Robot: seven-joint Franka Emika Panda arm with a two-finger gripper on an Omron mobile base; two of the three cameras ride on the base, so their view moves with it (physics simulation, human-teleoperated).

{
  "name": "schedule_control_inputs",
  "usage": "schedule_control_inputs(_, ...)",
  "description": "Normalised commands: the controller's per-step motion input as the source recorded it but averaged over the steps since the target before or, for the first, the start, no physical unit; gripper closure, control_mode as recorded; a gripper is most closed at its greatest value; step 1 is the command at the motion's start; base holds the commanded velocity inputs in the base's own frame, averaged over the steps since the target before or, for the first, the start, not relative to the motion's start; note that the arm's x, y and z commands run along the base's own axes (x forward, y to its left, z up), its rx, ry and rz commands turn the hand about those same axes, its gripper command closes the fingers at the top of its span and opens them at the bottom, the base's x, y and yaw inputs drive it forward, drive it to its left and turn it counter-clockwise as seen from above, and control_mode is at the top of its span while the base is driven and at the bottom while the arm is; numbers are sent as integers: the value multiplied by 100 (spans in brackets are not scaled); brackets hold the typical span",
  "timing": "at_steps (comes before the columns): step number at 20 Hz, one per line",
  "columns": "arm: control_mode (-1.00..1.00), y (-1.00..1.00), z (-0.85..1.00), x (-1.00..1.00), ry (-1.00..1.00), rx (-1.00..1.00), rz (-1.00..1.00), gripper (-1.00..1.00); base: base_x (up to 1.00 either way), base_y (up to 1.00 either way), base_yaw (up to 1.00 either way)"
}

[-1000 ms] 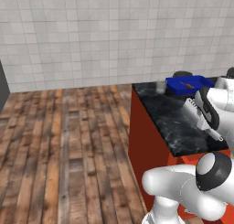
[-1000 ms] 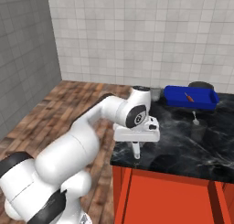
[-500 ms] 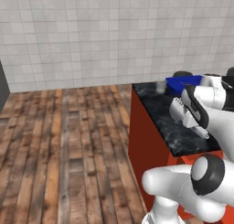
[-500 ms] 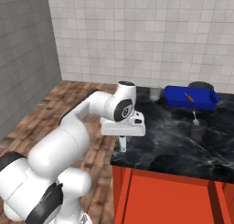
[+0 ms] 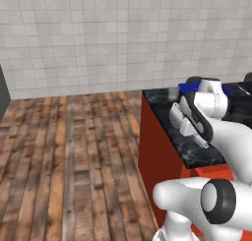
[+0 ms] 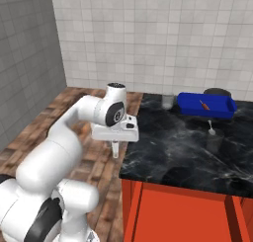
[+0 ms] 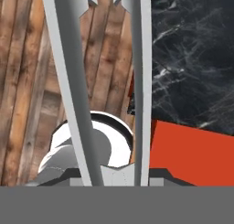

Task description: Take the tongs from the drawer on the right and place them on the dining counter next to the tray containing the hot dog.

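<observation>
Blue tray on the dining counter holding the hot dog; gripper, fingers clamped on the tongs, beside the counter's edge, tong tips cropped in the hand view.

walls: plain light grey square tiles all round, side wall a bit darker | floor: worn brown wood planks, kinda patchy | light: flat and even, no hard shadows | dark edge at far left, can't tell what
</observation>
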Motion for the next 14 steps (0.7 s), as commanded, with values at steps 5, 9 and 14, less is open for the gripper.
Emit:
schedule_control_inputs(5,-100,57,11,27,0,0,-4,100,0,0,0)
schedule_control_inputs(9,-100,56,3,28,-4,0,-6,100,0,0,0)
schedule_control_inputs(14,-100,57,0,18,-8,0,-7,100,0,0,0)
